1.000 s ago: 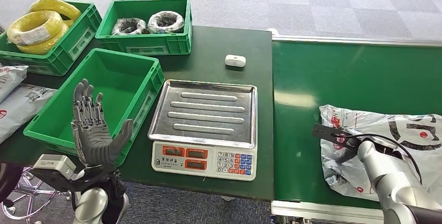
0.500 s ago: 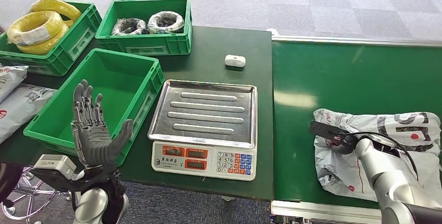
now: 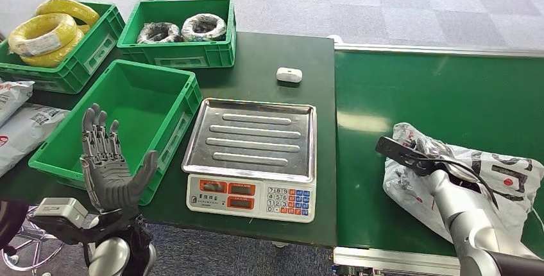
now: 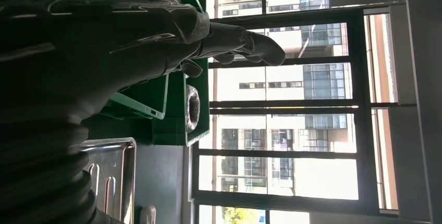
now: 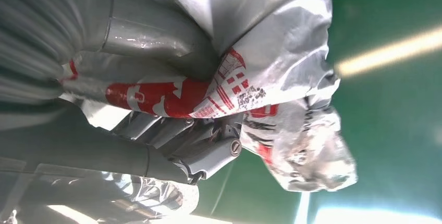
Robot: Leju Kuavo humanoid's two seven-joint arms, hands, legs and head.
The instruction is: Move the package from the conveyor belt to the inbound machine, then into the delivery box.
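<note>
Package (image 3: 449, 173), grey plastic with red print, bunched on the green conveyor belt (image 3: 436, 96) in the grasp of the right hand (image 5: 172, 130), well right of the scale (image 3: 253, 154). Could slip free on the lift, judging by the slack, crumpled film and the narrow fold taken. Left hand (image 3: 109, 167) raised, spread and holding nothing, beside the empty green box (image 3: 186, 96). Seen close from the right wrist: thumb and fingers (image 5: 156, 153) clamped on a printed fold, hidden from the head camera behind the arm.

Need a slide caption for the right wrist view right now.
Right hand grips the crumpled grey plastic package with red print above the green conveyor belt.
</note>
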